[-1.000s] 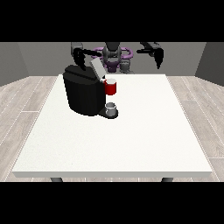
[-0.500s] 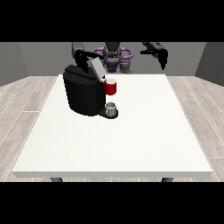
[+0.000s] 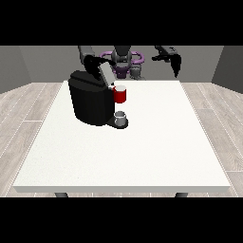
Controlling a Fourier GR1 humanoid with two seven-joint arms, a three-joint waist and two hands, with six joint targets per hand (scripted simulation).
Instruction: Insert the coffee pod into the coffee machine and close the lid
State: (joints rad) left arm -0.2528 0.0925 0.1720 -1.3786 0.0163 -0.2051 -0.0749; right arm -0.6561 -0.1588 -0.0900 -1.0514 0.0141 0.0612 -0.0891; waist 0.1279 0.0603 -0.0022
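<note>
On the left half of the large white table [image 3: 142, 152], towards its far side, the bulky black coffee machine [image 3: 91, 100] is standing upright. Above its top, at the view's left, my black hand [image 3: 96, 62] is hovering at the raised grey lid [image 3: 105, 74], which is tilting up from the machine's top; I cannot tell whether my fingers are touching the lid, nor whether they are curled or straight, because hand and machine are both dark and are overlapping.

Just right of the machine's upper front, a red thing at the machine [image 3: 120, 94] is sitting at the brew head. Below it, a small grey thing [image 3: 121, 116] is resting on the dark base plate that is sticking out from the machine's foot; I cannot tell whether it is the grey coffee pod, so I am not saying where the pod lies.

Beyond the far edge of the table, near the middle, my dark torso with purple trim [image 3: 124, 60] is facing across the table.

Farther right, well apart from the machine, my other black hand [image 3: 174, 63], the one at the view's right, is hanging in the air above the table's far right corner with its fingers pointing downwards, relaxed and holding nothing.
</note>
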